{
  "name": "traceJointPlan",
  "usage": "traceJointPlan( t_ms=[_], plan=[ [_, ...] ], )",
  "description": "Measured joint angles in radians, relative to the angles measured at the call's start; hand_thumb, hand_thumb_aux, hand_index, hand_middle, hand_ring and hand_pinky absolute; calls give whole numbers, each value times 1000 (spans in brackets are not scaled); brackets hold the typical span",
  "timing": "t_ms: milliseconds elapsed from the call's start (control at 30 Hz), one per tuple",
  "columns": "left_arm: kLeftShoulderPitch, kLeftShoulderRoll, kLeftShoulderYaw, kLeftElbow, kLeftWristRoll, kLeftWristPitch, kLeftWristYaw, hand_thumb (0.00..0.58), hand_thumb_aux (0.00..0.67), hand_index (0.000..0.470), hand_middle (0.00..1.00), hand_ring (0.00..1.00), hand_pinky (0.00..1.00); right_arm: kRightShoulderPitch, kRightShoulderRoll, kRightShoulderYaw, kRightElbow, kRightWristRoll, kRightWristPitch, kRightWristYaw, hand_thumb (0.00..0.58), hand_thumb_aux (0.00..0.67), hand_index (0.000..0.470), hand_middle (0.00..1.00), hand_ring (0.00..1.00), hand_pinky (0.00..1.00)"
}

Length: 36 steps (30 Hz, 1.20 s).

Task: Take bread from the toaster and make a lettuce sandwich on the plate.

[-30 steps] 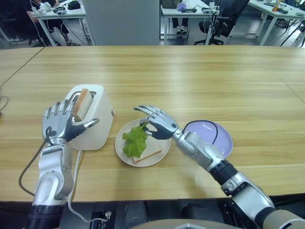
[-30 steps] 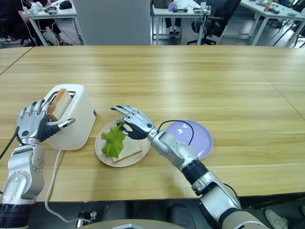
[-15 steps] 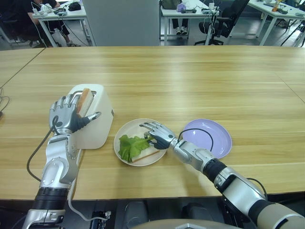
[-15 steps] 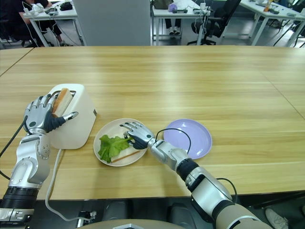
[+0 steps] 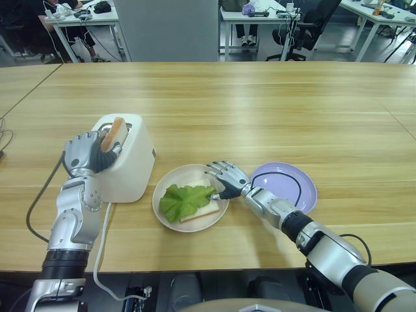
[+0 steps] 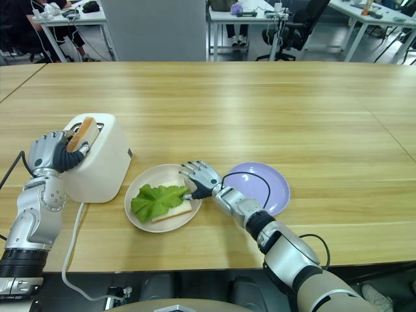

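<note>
1. Fingers of the robot's left hand (image 5: 83, 155) are curled shut around the lower part of a bread slice (image 5: 116, 130), way over on the left of the long wooden surface (image 5: 260, 110). The hand itself is pressed up against the top of the toaster.
2. Next is the toaster (image 5: 130, 170): white, upright, with that bread slice poking up out of its slot at a bit of a lean. Its white cord (image 5: 101, 227) runs from the base toward the near edge of the surface, right beside the left forearm.
3. Just right of the toaster sits a cream plate (image 5: 175, 177). It's really close to the toaster, and honestly I can't tell if the two touch. A second bread slice (image 5: 203, 212) lies flat on it, and a lettuce leaf (image 5: 182, 199) is spread over the top, so the near right part of the bread peeks out.
4. Then the right hand (image 5: 229, 178), low over the cream plate's right rim. The thumb tip rests at the right tip of the lettuce leaf, while the other fingers fan out above the rim.
5. Furthest right is a purple plate (image 5: 304, 192), near the cream plate. The right wrist and forearm lie across its near left side and cover the gap between the two plates.
</note>
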Motion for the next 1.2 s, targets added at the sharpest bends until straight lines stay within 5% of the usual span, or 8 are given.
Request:
traceJointPlan(
  t_ms=[400, 667, 1000, 1200],
  plan=[
    [6, 50, 87, -263, -40, -76, -4, 580, 670, 460, 1000, 1000, 1000, 101, -170, 28, -237, -20, 6, 150, 0, 0, 0, 0, 0, 0],
    [-18, 51, 47, -448, -282, -160, -249, 580, 670, 460, 1000, 1000, 1000, 201, -299, -95, -572, -4, 9, 133, 0, 0, 0, 0, 0, 0],
    [17, -1, -192, -236, -629, -314, -648, 580, 670, 460, 1000, 1000, 1000, 382, -430, -296, -947, 25, -89, 12, 0, 0, 0, 0, 0, 0],
    [-58, -13, -242, 7, -671, -422, -768, 580, 670, 460, 1000, 1000, 1000, 541, -447, -282, -1071, 14, -220, -6, 0, 0, 0, 0, 0, 0]
  ],
)
